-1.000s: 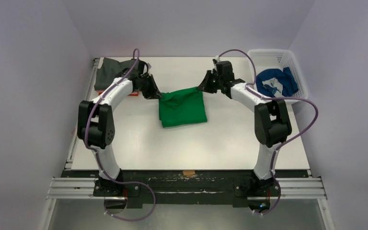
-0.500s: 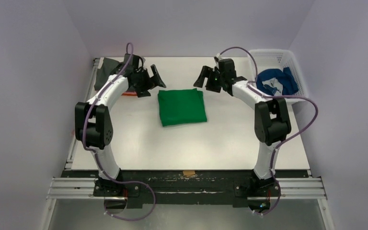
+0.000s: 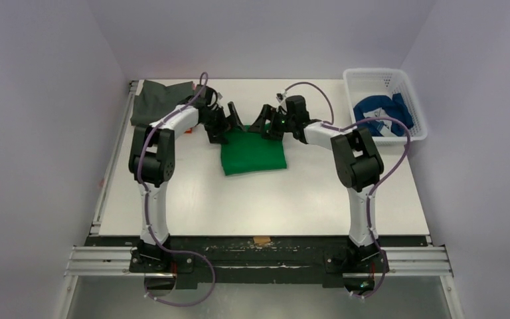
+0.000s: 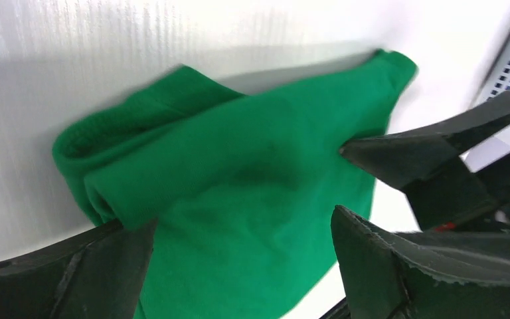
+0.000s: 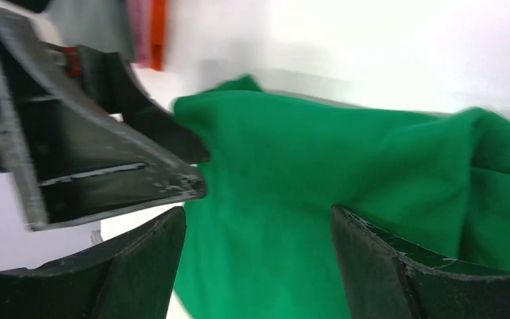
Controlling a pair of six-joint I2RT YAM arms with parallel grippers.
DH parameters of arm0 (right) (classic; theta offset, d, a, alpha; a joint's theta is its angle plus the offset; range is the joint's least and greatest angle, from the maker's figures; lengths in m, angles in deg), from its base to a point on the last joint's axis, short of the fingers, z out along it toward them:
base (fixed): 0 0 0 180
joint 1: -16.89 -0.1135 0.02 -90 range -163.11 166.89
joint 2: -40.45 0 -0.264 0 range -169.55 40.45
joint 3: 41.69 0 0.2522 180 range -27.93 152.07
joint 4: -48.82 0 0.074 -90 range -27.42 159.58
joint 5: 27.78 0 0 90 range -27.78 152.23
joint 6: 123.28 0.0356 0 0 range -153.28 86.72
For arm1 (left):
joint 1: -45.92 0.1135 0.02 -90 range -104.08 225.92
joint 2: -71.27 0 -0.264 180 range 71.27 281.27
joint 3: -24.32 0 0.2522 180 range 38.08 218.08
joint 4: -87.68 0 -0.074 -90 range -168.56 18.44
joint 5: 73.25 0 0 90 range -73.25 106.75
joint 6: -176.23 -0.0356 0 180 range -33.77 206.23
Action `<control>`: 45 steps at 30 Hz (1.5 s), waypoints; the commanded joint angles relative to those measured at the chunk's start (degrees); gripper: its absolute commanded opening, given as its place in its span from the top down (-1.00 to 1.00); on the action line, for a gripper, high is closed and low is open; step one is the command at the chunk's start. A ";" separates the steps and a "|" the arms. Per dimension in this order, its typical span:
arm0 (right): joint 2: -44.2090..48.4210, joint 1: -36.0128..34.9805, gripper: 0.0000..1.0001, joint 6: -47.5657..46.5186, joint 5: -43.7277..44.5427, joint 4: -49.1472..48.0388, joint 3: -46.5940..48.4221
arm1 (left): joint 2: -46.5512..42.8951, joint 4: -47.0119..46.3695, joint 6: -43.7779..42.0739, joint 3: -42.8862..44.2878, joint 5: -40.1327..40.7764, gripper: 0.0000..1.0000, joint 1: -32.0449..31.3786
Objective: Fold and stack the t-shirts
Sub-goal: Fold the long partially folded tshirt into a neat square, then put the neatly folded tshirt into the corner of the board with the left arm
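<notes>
The left gripper (image 3: 226, 122) and right gripper (image 3: 266, 122) both hang spread wide with nothing held, over the far edge of the folded green shirt (image 3: 254, 154), which lies flat on the table (image 3: 319, 199). In each wrist view green cloth fills the gap between the open fingers.

The main risk is a clash. The two sets of fingers point at each other and stand very near, so closing or pushing inward could knock tip against tip. A second risk is a shallow pinch: fingers that catch only the top layer would likely peel the fold open when lifted. Uneven lifting by the two sides could also drag the bundle askew.

Beyond the left fingers, further left, lies a dark grey shirt (image 3: 157, 100). Edges of a pink shirt (image 5: 139, 30) and an orange shirt (image 5: 158, 36) show there in the right wrist view. Well right of the right fingers, a blue shirt (image 3: 377, 113) sits in the white basket (image 3: 376, 72). Nothing lies between the bundle and the grey one except the left arm itself and those pink and orange edges.
</notes>
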 commanded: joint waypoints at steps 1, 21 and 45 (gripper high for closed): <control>-3.67 0.61 -0.57 3.86 1.65 -2.53 1.83 | 5.04 2.21 1.20 6.05 -1.48 -1.00 0.38; 28.84 -7.99 -0.60 -2.32 12.26 4.98 -32.98 | -34.94 -4.18 5.09 -37.76 8.23 -1.00 -9.82; 72.74 -8.08 -0.73 0.28 44.56 21.88 -46.89 | -17.40 -5.04 12.64 -32.83 17.29 -0.44 -21.78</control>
